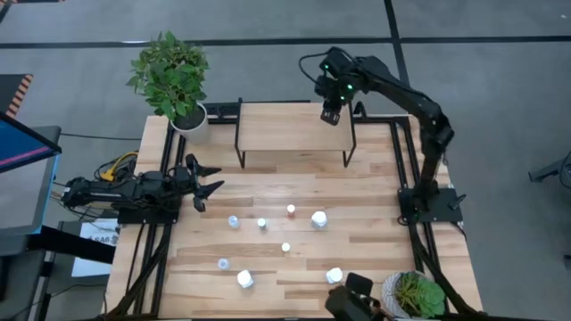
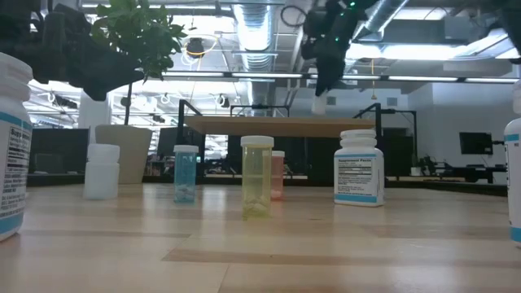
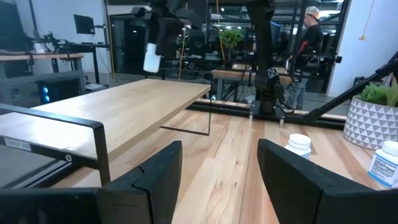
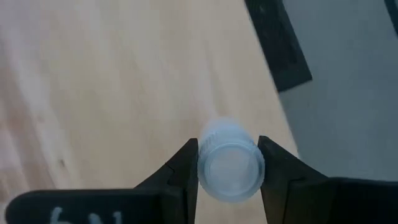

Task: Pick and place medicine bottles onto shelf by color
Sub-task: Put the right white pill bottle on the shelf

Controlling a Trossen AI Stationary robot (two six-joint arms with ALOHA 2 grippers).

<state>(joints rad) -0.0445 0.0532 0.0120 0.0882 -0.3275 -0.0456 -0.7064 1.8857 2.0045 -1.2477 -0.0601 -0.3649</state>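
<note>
Light wood-plank counter point(image 1: 357, 192), office glass glowing behind. The right end effector point(image 1: 331, 114) hangs over the far right corner of the small raised light-wood shelf on thin black legs point(image 1: 285, 127), fingers clamped on a small white plastic bottle point(image 4: 231, 166). The left end effector point(image 1: 207, 183) waits at the counter's left edge, fingers half open. Eight other small medicine bottles point(image 1: 318, 218) stand scattered mid-counter, nearer than the shelf.

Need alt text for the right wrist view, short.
Seen from above, the right claw grips a white bottle, one dark finger on each side, its round top facing the camera. Below lie the shelf's light wood top and, past its edge, a black bar and grey floor.
</note>
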